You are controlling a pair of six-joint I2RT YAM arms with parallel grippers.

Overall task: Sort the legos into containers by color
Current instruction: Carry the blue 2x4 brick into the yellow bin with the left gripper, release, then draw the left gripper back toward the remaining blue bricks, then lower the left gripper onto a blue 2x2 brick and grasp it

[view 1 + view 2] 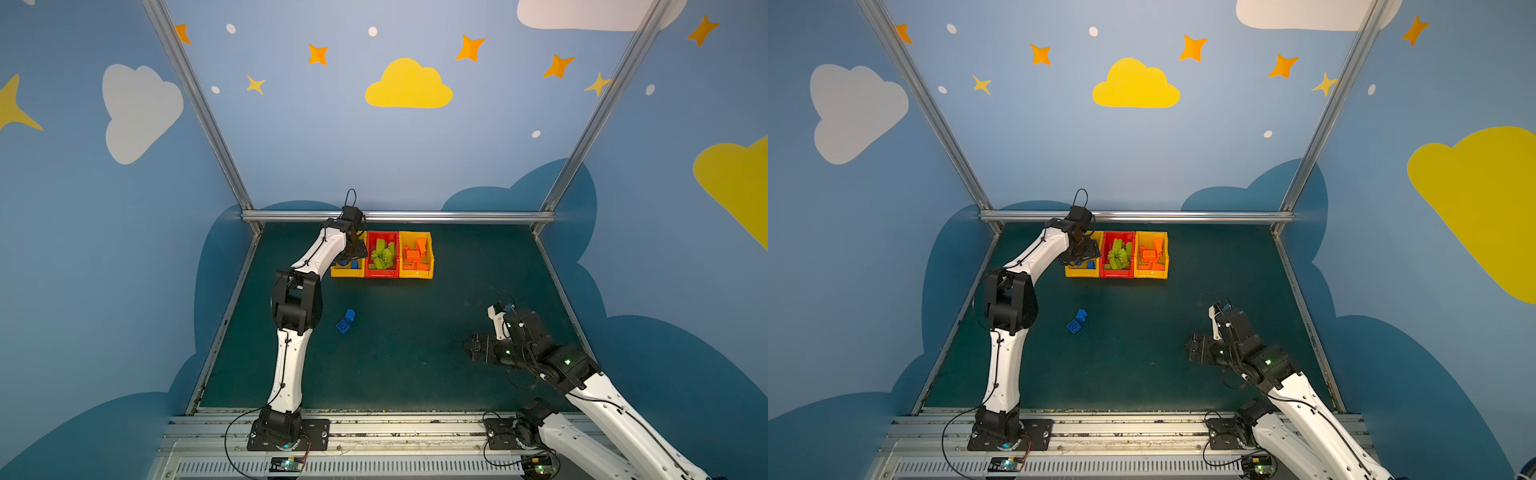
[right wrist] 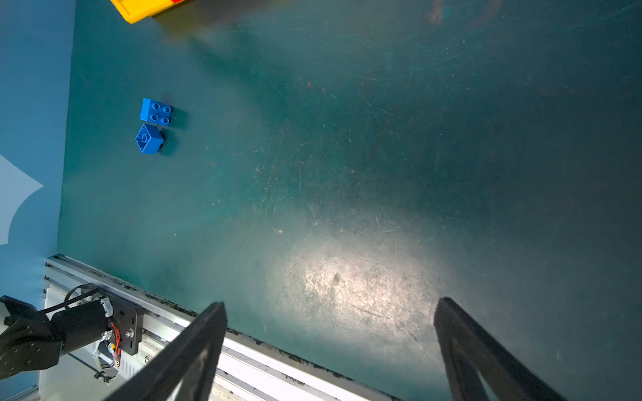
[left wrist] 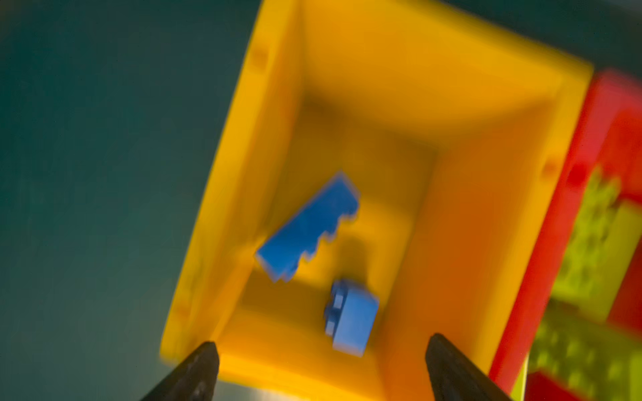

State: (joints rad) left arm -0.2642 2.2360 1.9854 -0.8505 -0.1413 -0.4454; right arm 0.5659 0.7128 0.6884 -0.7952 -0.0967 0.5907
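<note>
Blue-lego drop: I am holding left jaws apart, empty, over the yellow bin (image 3: 382, 69) touching the red bin (image 1: 381, 273), two blue legos (image 3: 309, 225) inside, planning a straight lift clear of its rim; right jaws apart; two loose legos (image 2: 155, 111) lying well short of the red bin.

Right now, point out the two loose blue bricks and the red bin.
studs-up blue brick (image 2: 156, 111), right wrist view, on its studded top.
tipped blue brick (image 2: 149, 139), right wrist view, on its middle.
red bin (image 1: 381, 273), in a top view, on its near wall.
</note>
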